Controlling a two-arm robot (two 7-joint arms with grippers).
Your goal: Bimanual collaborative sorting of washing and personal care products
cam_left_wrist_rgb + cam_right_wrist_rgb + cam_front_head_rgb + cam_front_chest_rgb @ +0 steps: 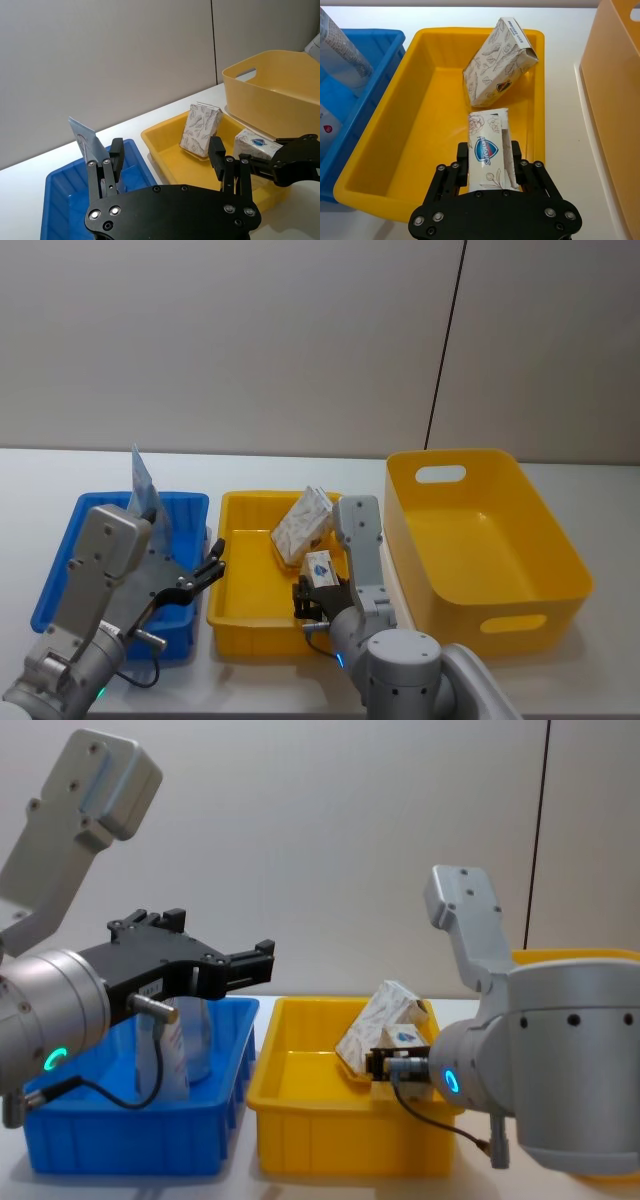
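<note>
Head view: the right gripper (318,592) is over the near right part of the shallow yellow plastic tray (240,625), clamped on the white soft pack with a blue-and-red badge (320,565). The white floral-patterned carton (302,523) leans in the tray's far half. The left gripper (210,562) hangs over the right rim of the blue plastic bin (60,585), in which the flat bluish-grey soft pouch stands. The deep yellow plastic bin with handle slots (560,575) stands to the right of the tray. Left wrist view: the left claw is spread wide, with nothing between its fingers. Right wrist view: the right fingers press the pack's long sides, and the pack is above the tray floor. Chest view: the pack is at about rim height. Step in hand, as judged: extracting the pack from the tray. The next move calls for a lift clear of the rim, then transfer to a receiving bin; which bin cannot be told.
</note>
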